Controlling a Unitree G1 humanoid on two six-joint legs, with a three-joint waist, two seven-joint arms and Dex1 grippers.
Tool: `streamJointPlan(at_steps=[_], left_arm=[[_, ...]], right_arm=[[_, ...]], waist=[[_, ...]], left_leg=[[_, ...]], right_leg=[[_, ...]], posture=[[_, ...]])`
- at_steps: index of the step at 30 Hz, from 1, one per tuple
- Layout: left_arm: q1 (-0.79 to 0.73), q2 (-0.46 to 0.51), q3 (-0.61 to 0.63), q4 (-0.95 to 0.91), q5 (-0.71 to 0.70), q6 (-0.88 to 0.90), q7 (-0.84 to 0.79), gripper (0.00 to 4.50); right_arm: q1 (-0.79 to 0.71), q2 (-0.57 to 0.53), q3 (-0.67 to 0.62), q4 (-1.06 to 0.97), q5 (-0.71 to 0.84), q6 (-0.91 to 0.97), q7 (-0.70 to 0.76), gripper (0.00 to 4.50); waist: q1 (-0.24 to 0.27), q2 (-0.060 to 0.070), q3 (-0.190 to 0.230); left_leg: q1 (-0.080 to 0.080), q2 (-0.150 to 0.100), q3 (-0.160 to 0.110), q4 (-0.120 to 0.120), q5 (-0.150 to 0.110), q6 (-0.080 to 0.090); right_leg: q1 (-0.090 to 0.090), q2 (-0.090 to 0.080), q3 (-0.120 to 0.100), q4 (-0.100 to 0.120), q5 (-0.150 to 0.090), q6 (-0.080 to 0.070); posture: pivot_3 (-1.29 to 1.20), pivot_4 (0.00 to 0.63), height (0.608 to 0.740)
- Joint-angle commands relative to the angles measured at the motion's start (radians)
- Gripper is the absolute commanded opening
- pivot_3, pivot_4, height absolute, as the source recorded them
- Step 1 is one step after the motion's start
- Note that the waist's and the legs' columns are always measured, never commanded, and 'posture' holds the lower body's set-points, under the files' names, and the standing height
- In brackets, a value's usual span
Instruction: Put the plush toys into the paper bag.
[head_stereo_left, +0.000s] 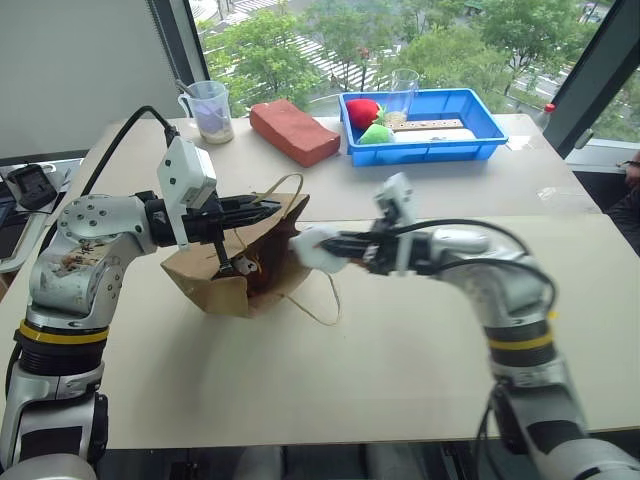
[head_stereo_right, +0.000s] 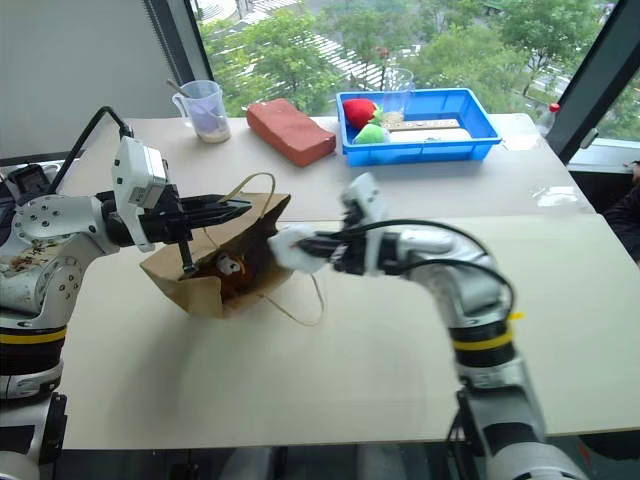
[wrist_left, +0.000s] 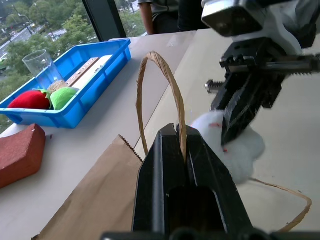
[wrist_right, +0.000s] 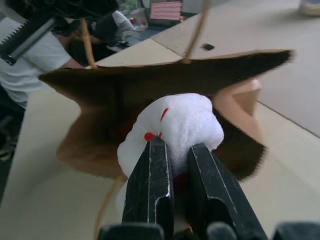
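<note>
Left eye view: bag (head_stereo_left: 215, 280) lies on its side left of the table's (head_stereo_left: 400, 350) middle, mouth facing right. Left gripper (head_stereo_left: 268, 209) is clamped on one cord handle (head_stereo_left: 284, 183), holding the mouth's upper edge up. Right gripper (head_stereo_left: 322, 243) is clamped on the white toy (head_stereo_left: 315, 250) right at the mouth. Second handle (head_stereo_left: 322, 305) lies loose on the table. Something small, light and dark, sits inside the bag; can't tell what. Along the far edge: cup (head_stereo_left: 210, 110), brick block (head_stereo_left: 293, 131), blue tray (head_stereo_left: 480, 150) with red toy (head_stereo_left: 362, 111) and green toy (head_stereo_left: 376, 133).

Left wrist view: fingers (wrist_left: 165, 170) pinched together on the handle loop; white toy just beyond, in the right gripper.

Right wrist view: fingers (wrist_right: 150, 185) squeezing the white toy, red marks on it, bag mouth wide open directly behind.
</note>
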Motion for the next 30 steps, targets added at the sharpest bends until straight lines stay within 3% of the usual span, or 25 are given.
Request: streamJointPlan(at_steps=[1,13,15,20,25,30], left_arm=[[-0.022,0.002,0.009,-0.015,0.001,-0.019,-0.006,0.00],[-0.021,-0.003,0.007,-0.031,-0.012,-0.003,-0.017,0.00],[-0.021,-0.002,0.008,-0.032,-0.013,0.000,-0.018,0.00],[-0.020,0.001,0.011,-0.029,-0.012,0.002,-0.023,0.00],[-0.011,0.004,0.012,-0.029,-0.007,0.001,-0.022,0.00],[-0.005,0.006,0.011,-0.024,0.005,-0.006,-0.020,0.00]], right_arm=[[-0.049,0.061,0.031,0.011,-0.021,-0.029,-0.054,0.01],[-0.111,0.247,0.066,0.361,-0.217,-0.342,-0.211,0.01],[-0.103,0.254,0.069,0.390,-0.226,-0.360,-0.198,1.07],[-0.081,0.240,0.069,0.377,-0.229,-0.357,-0.162,2.81],[-0.037,0.148,0.064,0.199,-0.202,-0.265,-0.112,4.47],[0.018,0.002,0.061,-0.072,-0.071,-0.067,0.009,4.47]], waist=[[0.001,0.000,0.000],[0.002,0.000,0.000],[0.002,0.000,0.000],[-0.002,0.000,0.000],[0.003,0.000,0.000],[0.002,0.000,0.000]], left_leg=[[0.000,0.000,0.000,0.000,0.000,0.000],[-0.001,0.000,0.000,0.000,0.000,-0.001],[-0.001,0.000,0.000,0.000,0.000,-0.001],[-0.001,0.000,0.000,-0.001,0.000,0.000],[-0.001,0.000,-0.001,-0.001,0.000,-0.001],[-0.001,0.000,-0.001,0.000,0.000,0.000]], right_leg=[[0.000,0.000,0.000,0.001,0.000,0.000],[0.000,0.000,0.000,0.002,0.000,0.000],[0.000,0.000,0.000,0.002,0.000,0.000],[-0.001,0.000,0.000,0.002,0.000,0.000],[-0.001,0.000,0.000,0.002,0.000,0.000],[-0.001,0.000,0.000,0.001,0.000,0.000]], posture=[[0.00,0.150,0.740],[0.00,0.150,0.740],[0.00,0.150,0.740],[0.00,0.150,0.740],[0.00,0.150,0.740],[0.00,0.150,0.740]])
